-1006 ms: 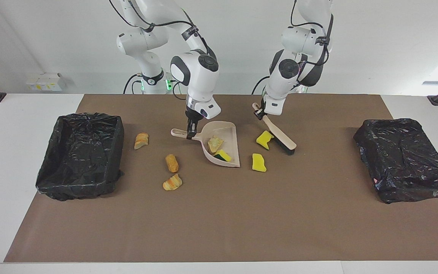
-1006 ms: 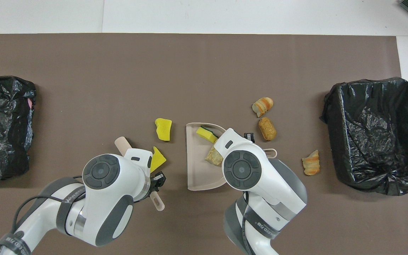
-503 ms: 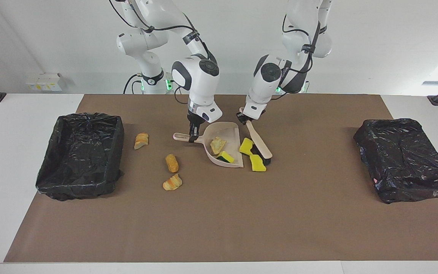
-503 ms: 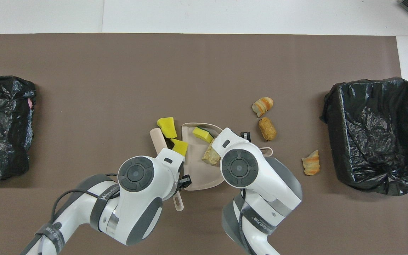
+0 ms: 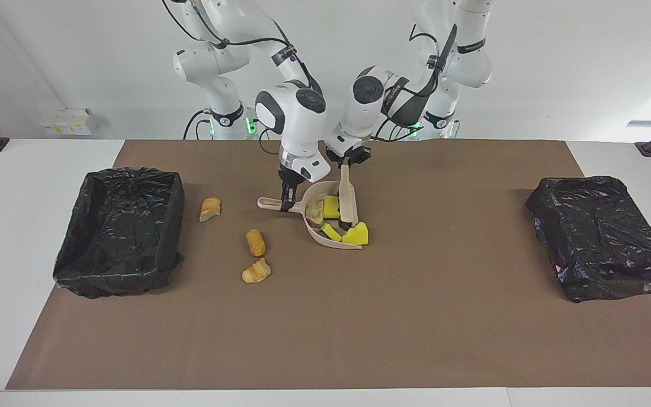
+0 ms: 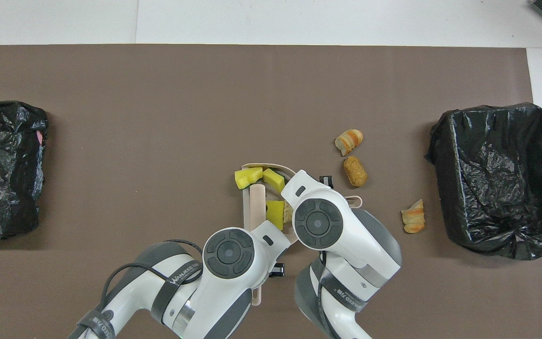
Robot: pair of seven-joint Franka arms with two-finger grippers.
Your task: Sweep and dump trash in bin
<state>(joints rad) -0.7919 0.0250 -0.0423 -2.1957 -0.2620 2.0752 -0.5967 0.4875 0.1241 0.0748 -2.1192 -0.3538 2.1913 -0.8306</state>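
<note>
My right gripper (image 5: 286,202) is shut on the handle of the beige dustpan (image 5: 309,228), which rests on the brown mat. My left gripper (image 5: 345,161) is shut on the beige brush (image 5: 348,198), whose head lies across the pan's mouth. In the pan are a bread lump (image 5: 314,210) and yellow sponge pieces (image 5: 331,206) (image 5: 331,230). A third sponge (image 5: 357,234) sits at the pan's lip. Three bread lumps (image 5: 210,208) (image 5: 255,242) (image 5: 256,271) lie loose between the pan and the open black-lined bin (image 5: 119,229). In the overhead view the wrists hide both grippers.
A second black-bagged bin (image 5: 602,234) stands at the left arm's end of the table. The brown mat (image 5: 359,328) covers most of the table. The two arms' wrists are close together over the dustpan (image 6: 271,165).
My left arm swept the brush toward the right arm's end of the table. This pushed two yellow sponges into the dustpan's mouth. The right gripper kept the pan nearly still.
</note>
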